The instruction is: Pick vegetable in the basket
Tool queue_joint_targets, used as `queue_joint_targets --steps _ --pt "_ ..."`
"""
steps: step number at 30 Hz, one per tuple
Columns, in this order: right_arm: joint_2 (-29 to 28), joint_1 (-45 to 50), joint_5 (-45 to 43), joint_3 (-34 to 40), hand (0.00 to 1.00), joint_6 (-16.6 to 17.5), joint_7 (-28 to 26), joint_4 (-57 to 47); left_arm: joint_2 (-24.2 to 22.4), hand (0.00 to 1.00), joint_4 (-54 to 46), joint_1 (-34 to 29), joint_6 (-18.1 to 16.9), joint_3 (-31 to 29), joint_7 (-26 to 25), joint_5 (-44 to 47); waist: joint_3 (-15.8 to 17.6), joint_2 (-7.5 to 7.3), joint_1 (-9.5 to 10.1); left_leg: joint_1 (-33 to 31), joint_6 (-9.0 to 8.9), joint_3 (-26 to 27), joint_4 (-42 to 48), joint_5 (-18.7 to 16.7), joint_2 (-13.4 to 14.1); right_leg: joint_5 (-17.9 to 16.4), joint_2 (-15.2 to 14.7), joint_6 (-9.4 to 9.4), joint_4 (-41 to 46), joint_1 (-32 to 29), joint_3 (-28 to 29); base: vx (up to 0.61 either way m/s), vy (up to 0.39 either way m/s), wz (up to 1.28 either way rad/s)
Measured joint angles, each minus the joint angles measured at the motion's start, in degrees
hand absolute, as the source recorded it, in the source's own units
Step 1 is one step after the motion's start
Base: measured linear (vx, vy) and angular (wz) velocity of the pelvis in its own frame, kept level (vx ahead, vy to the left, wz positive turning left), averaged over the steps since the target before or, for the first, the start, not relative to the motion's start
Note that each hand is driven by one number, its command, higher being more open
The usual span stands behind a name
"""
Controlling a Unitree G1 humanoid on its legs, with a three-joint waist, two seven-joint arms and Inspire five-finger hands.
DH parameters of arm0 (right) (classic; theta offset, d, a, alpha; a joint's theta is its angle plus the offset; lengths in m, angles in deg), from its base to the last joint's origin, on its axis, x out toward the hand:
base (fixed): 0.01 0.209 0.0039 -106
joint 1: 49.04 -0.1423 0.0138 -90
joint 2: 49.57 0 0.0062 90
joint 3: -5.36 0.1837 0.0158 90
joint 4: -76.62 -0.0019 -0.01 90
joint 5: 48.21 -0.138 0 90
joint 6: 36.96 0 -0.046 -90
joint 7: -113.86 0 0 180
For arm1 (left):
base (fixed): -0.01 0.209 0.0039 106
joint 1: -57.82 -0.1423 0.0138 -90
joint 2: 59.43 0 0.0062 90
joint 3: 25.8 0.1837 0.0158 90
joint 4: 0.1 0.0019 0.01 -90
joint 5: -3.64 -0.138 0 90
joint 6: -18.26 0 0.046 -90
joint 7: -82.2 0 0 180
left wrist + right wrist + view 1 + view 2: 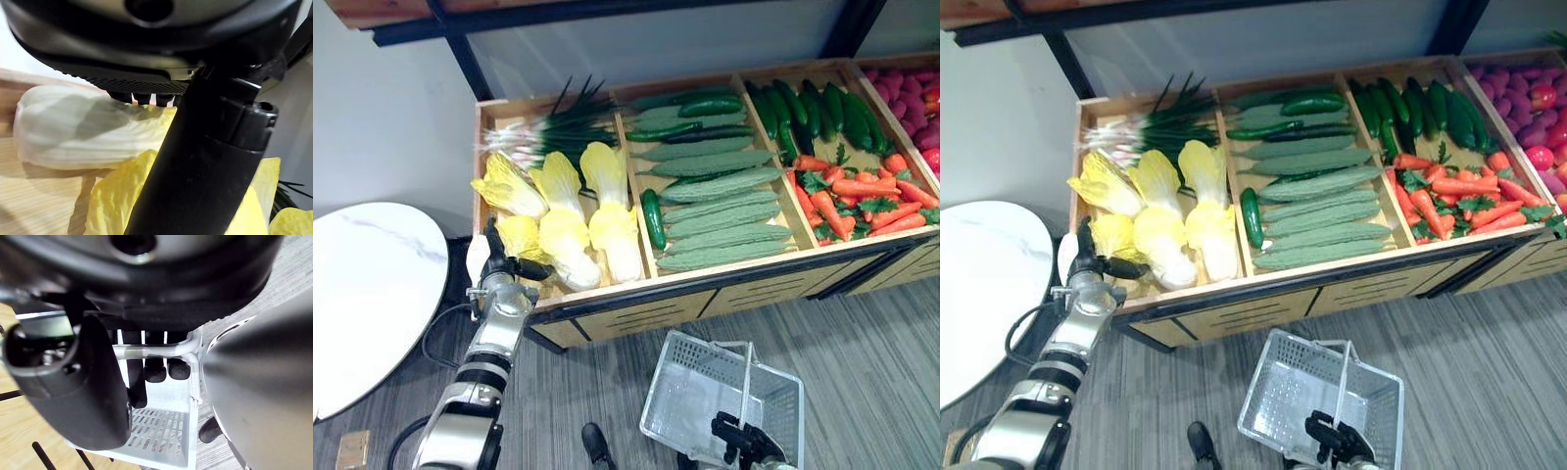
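While the right hand (744, 441) has its fingers clamped round the handle of the white basket (677, 392), the left hand (499, 264) sits over a cabbage (58, 127) in the produce stand's (705, 294) leftmost compartment, fingers apparently apart, resting on it.

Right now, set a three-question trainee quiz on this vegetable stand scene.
1. True or false: the basket already holds a vegetable.
2. The left robot hand is nearest which produce? A carrots, B cabbages, C cucumbers.
3. Fill in: the right robot hand is curled round the basket's ____.

Key: 1 false; 2 B; 3 handle.
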Motion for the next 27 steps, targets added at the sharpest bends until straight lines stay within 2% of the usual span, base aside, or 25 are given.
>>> queue_joint_targets --steps 2,5,8,9,12,15,20,24,27 --pt "0.2 -1.1 -0.2 0.0 0.0 0.1 0.0 -0.3 0.1 1.0 2.2 3.7 -0.9 -1.2 -1.9 0.4 2.0 -0.19 0.14 -0.5 0.4 0.2 0.0 0.3 0.0 0.1 0.0 -0.14 0.6 -0.8 0.3 -0.05 -0.003 -0.06" --pt "0.2 -2.0 -0.6 -0.5 0.0 0.2 0.1 -0.5 1.2 1.0 2.8 5.9 -1.5 -1.4 -2.8 0.9 2.9 -0.7 0.25 -1.9 0.85 0.5 0.0 0.7 0.2 0.4 0.1 -0.53 1.1 -2.5 0.6 -0.06 0.002 -0.04" --pt "0.3 -3.2 -2.3 -1.7 0.0 0.7 0.1 -0.8 2.8 1.0 4.1 9.0 -2.9 -1.5 -3.1 0.9 5.2 -1.87 0.89 -2.8 0.87 0.8 0.0 1.1 0.4 0.6 0.4 -0.85 1.9 -4.1 1.2 -0.08 -0.006 -0.08" --pt "0.3 -3.5 -2.4 -1.9 0.0 0.8 0.1 -1.2 3.3 0.0 4.3 10.2 -3.6 -1.4 -3.1 0.9 5.8 -2.16 1.2 -3.5 1.13 0.8 0.0 1.4 0.5 0.9 0.5 -0.92 2.1 -5.0 1.2 -0.09 0.003 -0.05" --pt "0.7 -4.7 -2.4 -2.8 0.0 0.8 0.1 -1.3 4.1 0.0 4.5 11.0 -5.4 -1.2 -2.4 1.0 7.0 -2.38 1.62 -4.6 1.43 1.1 0.0 1.8 0.6 1.6 0.5 -0.79 2.1 -6.1 1.5 -0.08 0.017 -0.04" --pt "1.1 -6.0 -2.6 -3.7 0.0 0.1 0.2 -0.9 4.5 0.0 5.8 11.6 -6.9 -0.8 0.7 1.0 7.6 -2.48 1.76 -4.8 1.5 1.1 -0.3 1.8 0.5 2.0 0.3 -0.6 2.0 -6.2 1.6 -0.06 0.033 0.01" --pt "1.5 -7.9 -2.9 -5.0 0.0 -0.6 0.1 0.8 5.4 0.0 8.4 13.7 -8.4 -0.3 3.0 5.9 7.9 -2.86 1.8 -5.0 1.41 0.6 -0.3 1.8 0.0 2.3 -0.1 -0.11 1.7 -6.1 1.3 -0.01 0.03 0.05" --pt "1.5 -8.5 -2.6 -4.1 0.0 -0.6 0.0 2.6 5.7 0.0 9.0 13.5 -9.4 1.0 4.8 8.8 7.8 -2.74 1.64 -4.7 1.44 0.1 0.0 1.8 -0.9 2.5 -0.9 0.2 0.7 -5.0 0.7 0.07 0.041 0.09" --pt "1.5 -8.6 -2.2 -3.1 0.0 -0.6 -0.4 4.2 5.8 0.0 9.7 12.0 -9.3 1.4 7.1 9.5 7.7 -2.6 0.66 -2.3 1.2 -1.2 0.0 1.6 -1.8 2.0 -1.8 0.8 -0.1 -1.9 -0.3 0.08 0.029 0.15"
